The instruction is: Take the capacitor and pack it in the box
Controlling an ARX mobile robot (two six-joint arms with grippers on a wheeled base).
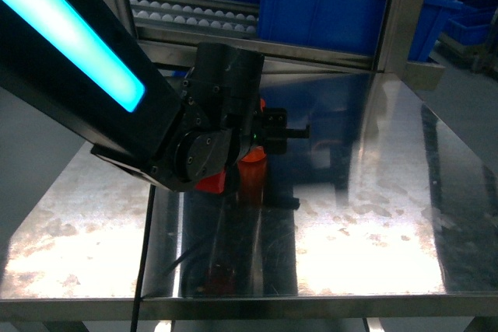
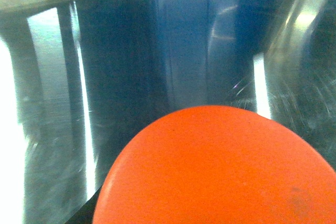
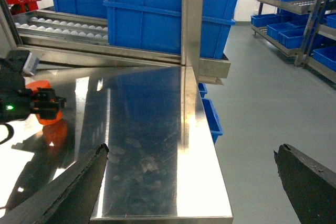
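Right fingers (image 3: 191,182) spread apart over the steel table (image 3: 152,129); left grip holds an orange object.

Legible text, labels, brands, numbers, signs: we find none in any of the three views.

Surfaces we checked:
- blue crates (image 3: 157,14) behind the steel table (image 3: 152,150): plain faces, no label or print that we can read.
- blue bins on the far shelving (image 3: 294,9): too small for us to tell any marking.
- black arm with the cyan light strip (image 1: 70,36): no lettering that we can see.
- orange surface at the lower right of the left wrist view (image 2: 220,171): plain and blurred, no mark.
- small green light on the left arm's wrist (image 3: 9,108): a lamp only, with no character beside it that we can read.
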